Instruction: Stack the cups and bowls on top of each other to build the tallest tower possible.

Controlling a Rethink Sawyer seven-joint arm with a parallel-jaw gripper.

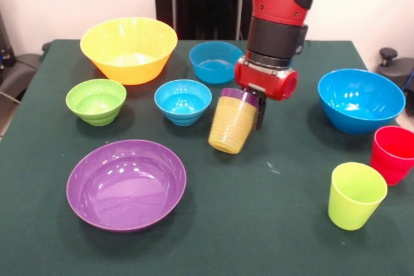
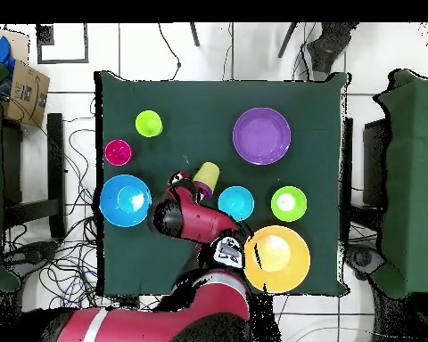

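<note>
My gripper (image 1: 246, 105) is shut on the rim of a yellow cup (image 1: 233, 124) that has a purple cup (image 1: 240, 94) nested with it. The pair hangs tilted just above the table's middle. In the overhead view the gripper (image 2: 189, 189) holds the yellow cup (image 2: 206, 175) beside a small blue bowl (image 2: 235, 203). The lime green cup (image 1: 356, 195) and the red cup (image 1: 392, 153) stand apart at the front right. The lime green cup stands alone, with nothing stacked on it.
A wide purple bowl (image 1: 126, 184) sits front left, a small green bowl (image 1: 96, 100) and a large yellow-orange bowl (image 1: 129, 50) behind it. Two small blue bowls (image 1: 183, 100) (image 1: 215, 61) sit mid-table. A large blue bowl (image 1: 360, 99) is at the right.
</note>
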